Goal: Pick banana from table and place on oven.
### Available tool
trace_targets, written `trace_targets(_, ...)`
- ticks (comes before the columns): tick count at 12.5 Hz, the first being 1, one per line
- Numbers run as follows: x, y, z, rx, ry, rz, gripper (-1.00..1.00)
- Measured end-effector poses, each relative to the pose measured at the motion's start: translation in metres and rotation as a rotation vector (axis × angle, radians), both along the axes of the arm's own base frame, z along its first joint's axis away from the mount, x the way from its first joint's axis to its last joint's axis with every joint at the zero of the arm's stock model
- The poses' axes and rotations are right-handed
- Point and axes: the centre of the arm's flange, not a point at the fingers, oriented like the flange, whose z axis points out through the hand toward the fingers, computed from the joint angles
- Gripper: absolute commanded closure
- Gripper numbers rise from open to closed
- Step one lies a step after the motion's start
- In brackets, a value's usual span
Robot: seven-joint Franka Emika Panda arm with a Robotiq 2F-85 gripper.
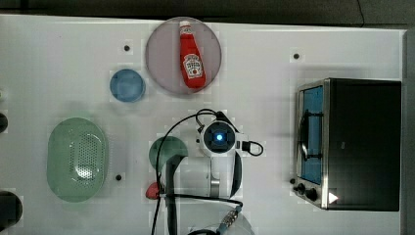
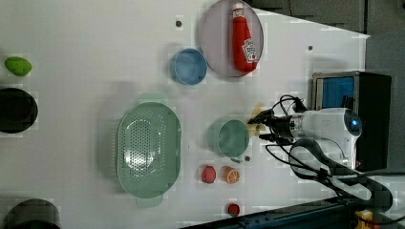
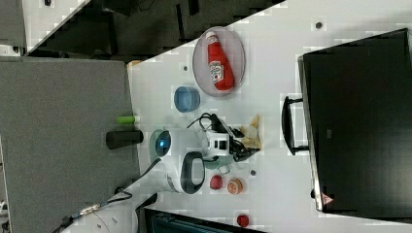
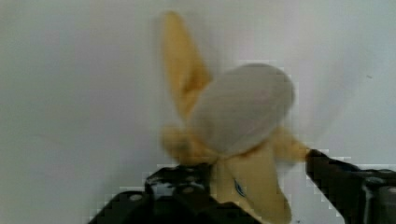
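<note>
Item: claw (image 4: 252, 186). Its two black fingers (image 4: 341, 179) are standing on either side of the banana (image 4: 233, 126), apart; one is lying against the peel and the other is sitting just beside it. They are not yet gripping the fruit.

Item: banana, pale yellow, part peeled, with an off-white tip and loose peel flaps. It is lying on the table (image 1: 58, 58) in the left view, just beside the green cup (image 2: 232, 138) and between that cup and the oven (image 2: 367, 95). In the right view the banana (image 3: 253, 130) is sitting near the oven's door handle (image 3: 287, 125).

Item: arm (image 1: 218, 147), white with black cabling, reaching over the middle of the table in the top view, a blue light glowing on its wrist.

Item: oven, black top, steel frame, blue glass door, standing at the top view's right.

Item: ketchup bottle (image 1: 191, 56), lying on a round grey plate (image 1: 161, 63).

Item: blue bowl (image 1: 127, 85), sitting beside the plate.

Item: green colander (image 1: 77, 159), at the top view's left.

Item: strawberry (image 2: 208, 174) and orange slice (image 2: 232, 175), lying side by side near the green cup in the left view.
</note>
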Motion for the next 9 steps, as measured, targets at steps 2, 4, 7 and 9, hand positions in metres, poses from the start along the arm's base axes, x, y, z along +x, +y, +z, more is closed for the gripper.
trace_targets(2,0.004,0.003,0.006,-0.002,-0.021,0.008,0.29)
trace_targets(4,0.007,0.003,0.008,-0.004,-0.02,0.015,0.62)
trace_targets(7,0.009,0.0,0.021,0.008,-0.054,-0.032,0.62)
trace_targets(9,0.017,-0.003,0.04,0.005,-0.094,-0.03,0.62)
